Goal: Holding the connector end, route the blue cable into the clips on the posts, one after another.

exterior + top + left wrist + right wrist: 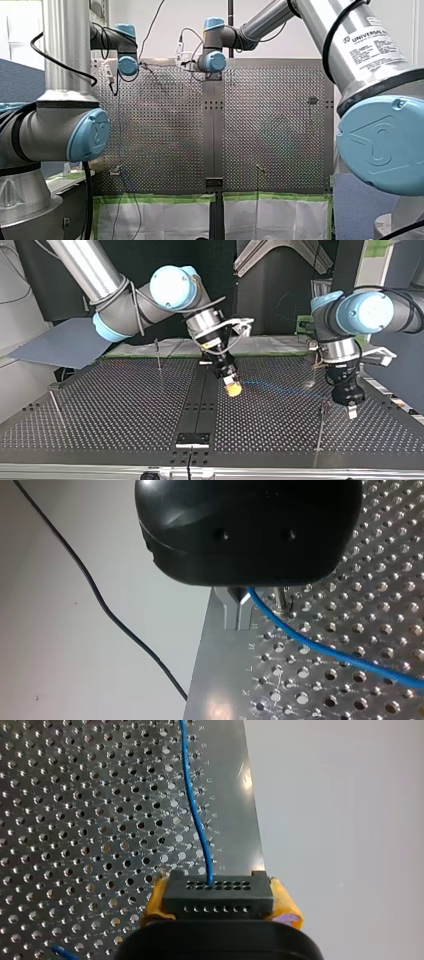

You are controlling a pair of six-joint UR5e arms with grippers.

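Observation:
My right gripper [220, 907] is shut with its yellow pads [287, 907] on a black connector [217, 892]. The blue cable [194, 810] leaves the connector and runs ahead over the perforated plate. In the top view my right gripper [233, 388] hangs over the table's middle seam. From there the blue cable [280, 388] stretches across to my left gripper [352, 412]. The left gripper [239, 625] has its metal fingers shut, with the blue cable [320, 647] coming out beside them. It hangs just above the plate's edge, next to a thin post [284, 599].
Thin clip posts stand on the perforated table [125, 405]: one post [158, 352] at the back, one post [54, 402] at the top view's left, one post [320, 427] near my left gripper. A black cable [100, 600] lies off the plate's edge.

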